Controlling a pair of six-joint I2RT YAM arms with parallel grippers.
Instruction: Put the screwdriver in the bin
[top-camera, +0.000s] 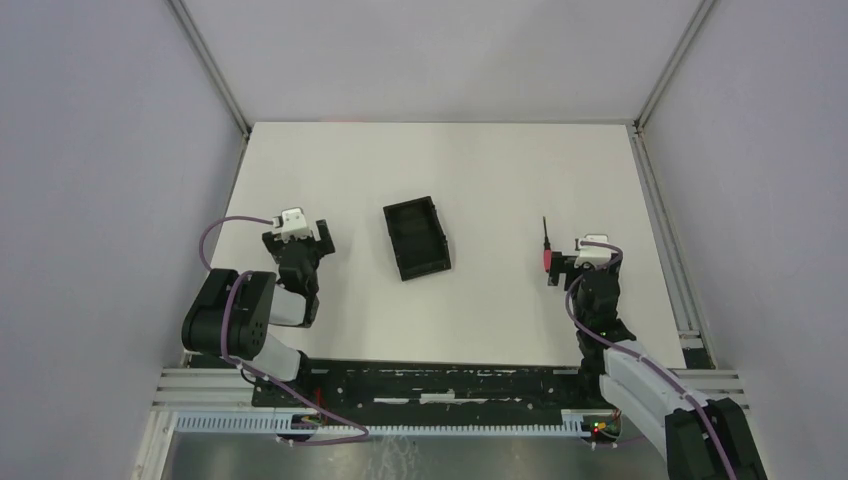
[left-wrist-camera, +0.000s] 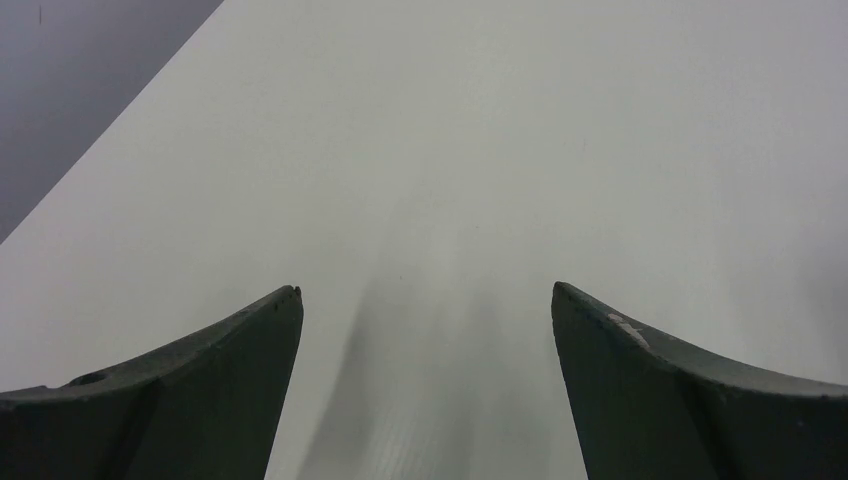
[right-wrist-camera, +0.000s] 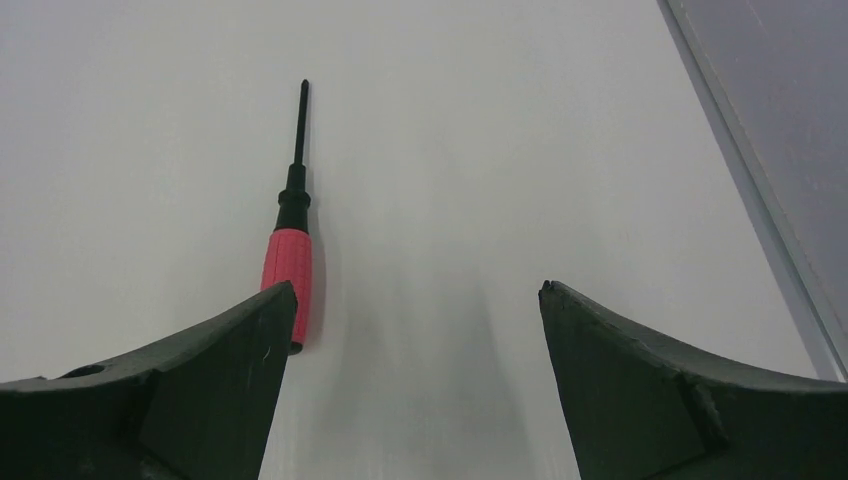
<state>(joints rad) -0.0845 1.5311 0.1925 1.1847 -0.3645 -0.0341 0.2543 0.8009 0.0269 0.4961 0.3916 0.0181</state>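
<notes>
The screwdriver (top-camera: 546, 252), red handle and thin black shaft pointing away, lies flat on the white table at the right. In the right wrist view the screwdriver (right-wrist-camera: 290, 255) lies just ahead of my left finger (right-wrist-camera: 230, 370), its handle end partly behind that fingertip. My right gripper (top-camera: 570, 268) is open and empty, low over the table, with the screwdriver at its left side. The bin (top-camera: 417, 237), a shallow black tray, sits empty at the table's middle. My left gripper (top-camera: 298, 245) is open and empty at the left, over bare table (left-wrist-camera: 425, 290).
Grey walls enclose the table on three sides. A metal rail (top-camera: 668, 250) runs along the right edge, also showing in the right wrist view (right-wrist-camera: 760, 200). A black base rail (top-camera: 440, 385) lies along the near edge.
</notes>
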